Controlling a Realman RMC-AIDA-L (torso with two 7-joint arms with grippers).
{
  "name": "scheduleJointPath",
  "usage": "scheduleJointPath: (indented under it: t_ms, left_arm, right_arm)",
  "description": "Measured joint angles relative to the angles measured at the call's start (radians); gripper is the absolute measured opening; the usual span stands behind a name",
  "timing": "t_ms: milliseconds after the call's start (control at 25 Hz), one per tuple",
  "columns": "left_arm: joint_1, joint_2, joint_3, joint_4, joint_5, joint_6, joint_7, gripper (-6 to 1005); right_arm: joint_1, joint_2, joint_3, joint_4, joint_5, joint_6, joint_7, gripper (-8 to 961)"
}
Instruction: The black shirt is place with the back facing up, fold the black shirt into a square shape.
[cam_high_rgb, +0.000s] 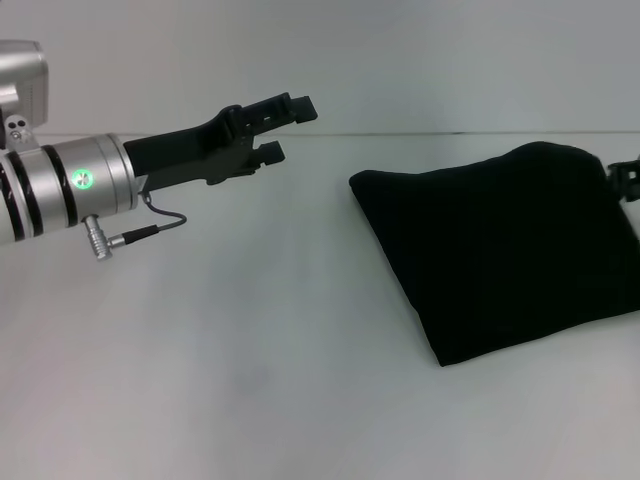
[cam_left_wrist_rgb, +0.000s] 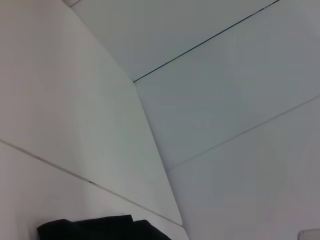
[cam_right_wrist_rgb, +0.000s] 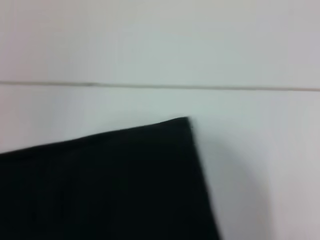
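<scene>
In the head view no writing or brand can be read anywhere; the black shirt (cam_high_rgb: 500, 250) shows only plain dark cloth, with no lettering on the side that faces up. It lies on the white table (cam_high_rgb: 250, 380) at the right half of the view, folded into a compact four-sided shape, a little skewed, with its far right corner raised in a soft hump. Its near corner points toward the robot and its left edge runs slanting across the table. The left gripper (cam_high_rgb: 285, 128) is held above the table on the left, well apart from the shirt, and its two fingers stand spread with a clear gap between them. The right gripper (cam_high_rgb: 628, 180) is only a small dark part at the right edge of the view, touching or just beside the far right corner of the shirt; whether its fingers are spread or pressed together I cannot tell. Wide bare table lies to the left of the shirt and in front of it. In the left wrist view only white panels and seams are seen, with a dark shape at the lower border. In the right wrist view one corner of the shirt (cam_right_wrist_rgb: 125, 185) is raised above the white surface, with bare surface around it.
</scene>
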Motion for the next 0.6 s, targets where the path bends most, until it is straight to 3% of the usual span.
scheduleJointPath:
  t_ms: [120,200,400,600]
  left_arm:
    - [0.000,0.000,0.000,0.000,-0.003,0.000,0.000,951]
    - [0.000,0.000,0.000,0.000,-0.004,0.001,0.000,951]
    - [0.001,0.001,0.000,0.002,-0.012,0.002,0.000,950]
    - [0.003,0.000,0.000,0.001,-0.013,0.002,0.000,950]
  right_arm:
    - [-0.002,-0.037,0.010,0.045,-0.001,0.041,0.031,183]
    - [-0.002,-0.051,0.042,0.044,0.000,0.043,0.033,183]
    - [-0.024,-0.039,0.101,-0.051,0.107,-0.037,-0.042,183]
    - [-0.033,-0.028,0.112,-0.031,0.321,-0.060,-0.141,184]
